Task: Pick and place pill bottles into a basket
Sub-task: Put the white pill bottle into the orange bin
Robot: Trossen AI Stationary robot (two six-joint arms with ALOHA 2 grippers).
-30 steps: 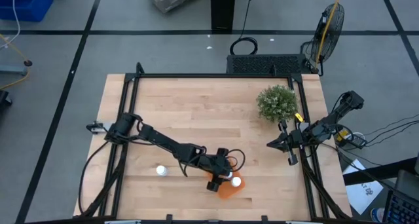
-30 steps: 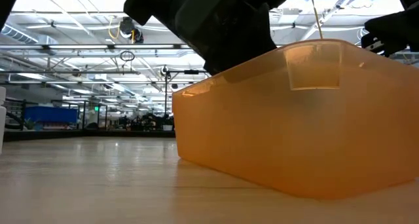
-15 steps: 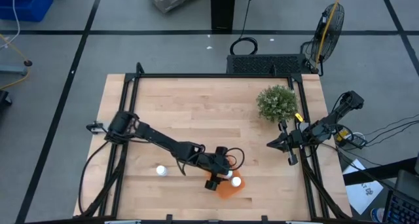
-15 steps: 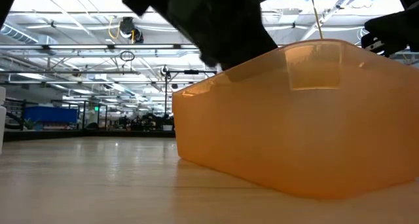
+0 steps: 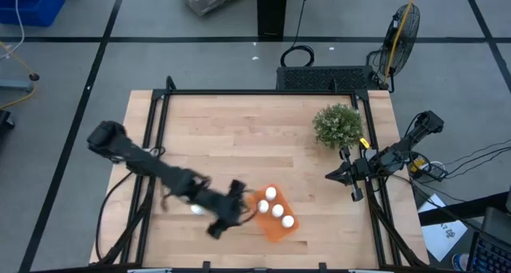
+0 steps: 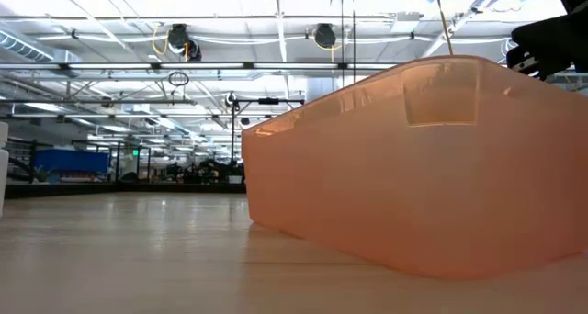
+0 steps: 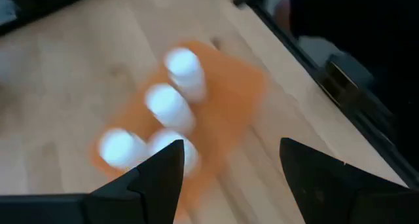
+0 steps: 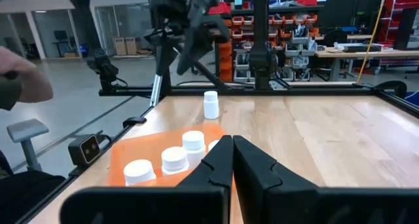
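The orange basket (image 5: 274,229) lies near the table's near edge and fills the low view (image 6: 413,167). Several white pill bottles (image 5: 271,195) stand upright in it; they also show in the left wrist view (image 7: 169,106). One more bottle (image 8: 210,105) stands on the table left of the basket, partly under my left arm (image 5: 196,210). My left gripper (image 7: 230,145) is open and empty, just left of the basket (image 5: 238,211). My right gripper (image 5: 331,177) is shut and empty at the table's right side.
A green bushy plant (image 5: 338,125) stands at the far right of the table. A black frame rail (image 5: 239,92) runs round the table's edges. Bare wood (image 5: 231,137) lies in the middle and far left.
My left gripper has left the basket, going up and toward the table's left edge, fast enough to blur. It has gone out of the low view. The bottles it covered now show standing in the basket. The basket has stayed in place.
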